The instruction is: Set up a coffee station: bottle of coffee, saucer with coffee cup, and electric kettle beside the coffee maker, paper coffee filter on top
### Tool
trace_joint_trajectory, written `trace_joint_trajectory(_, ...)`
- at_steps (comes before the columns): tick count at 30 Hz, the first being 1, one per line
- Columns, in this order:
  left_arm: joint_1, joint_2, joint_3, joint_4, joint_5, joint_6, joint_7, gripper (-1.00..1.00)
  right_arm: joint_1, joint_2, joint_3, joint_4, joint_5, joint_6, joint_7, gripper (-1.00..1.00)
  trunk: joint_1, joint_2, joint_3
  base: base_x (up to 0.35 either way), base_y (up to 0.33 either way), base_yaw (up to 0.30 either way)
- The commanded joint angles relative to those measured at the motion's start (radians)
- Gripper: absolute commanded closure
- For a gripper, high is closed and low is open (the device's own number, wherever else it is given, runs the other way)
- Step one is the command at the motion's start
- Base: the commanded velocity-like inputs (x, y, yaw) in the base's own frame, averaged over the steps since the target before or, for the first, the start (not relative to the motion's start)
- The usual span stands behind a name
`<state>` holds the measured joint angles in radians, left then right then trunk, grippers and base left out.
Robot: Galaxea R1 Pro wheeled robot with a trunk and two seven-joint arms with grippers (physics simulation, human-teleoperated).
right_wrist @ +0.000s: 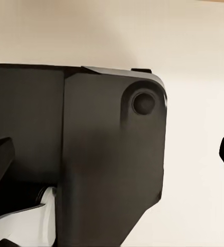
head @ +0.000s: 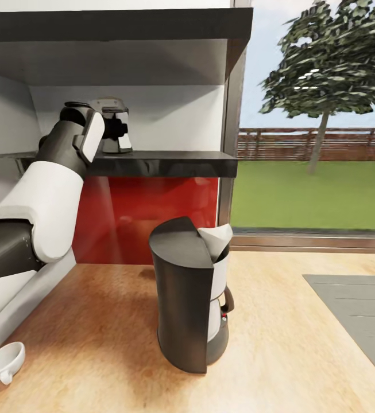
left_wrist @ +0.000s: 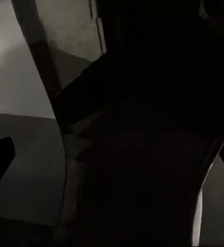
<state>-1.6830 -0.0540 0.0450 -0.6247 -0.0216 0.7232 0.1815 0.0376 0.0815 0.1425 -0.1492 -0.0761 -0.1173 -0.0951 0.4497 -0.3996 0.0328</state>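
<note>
Tree point(head: 325, 74), lawn point(head: 308, 195), wooden fence point(head: 279, 143)

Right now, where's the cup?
In the head view the cup stands upright on the wooden counter, bottom left, well left of the coffee maker and below the left arm.

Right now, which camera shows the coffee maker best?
The head view: the whole coffee maker stands on the wooden counter, white filter on top. The right wrist view shows a dark body close up, possibly it; the left wrist view is too dark to tell.

Left arm point(head: 66, 155) hides part of the bottle of coffee.
</note>
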Motion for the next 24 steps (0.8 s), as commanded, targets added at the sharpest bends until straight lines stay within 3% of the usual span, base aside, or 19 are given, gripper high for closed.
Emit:
trace_joint_trajectory(1, 0.003, -0.001, 0.004, -0.002, -0.002, 0.004, 0.001, -1.0, 0.001, 0.0, 0.009, -0.001, -0.008, -0.001, -0.005, -1.0, 0.0, -0.001, 0.0, 0.011, 0.0, 0.0)
trace_joint_trajectory(24, 0.012, -0.001, 0.005, -0.003, -0.001, 0.003, 0.0, -1.0, 0.001, 0.0, 0.009, -0.001, -0.008, -0.001, -0.005, -1.0, 0.0, -0.001, 0.0, 0.019, 0.0, 0.0)
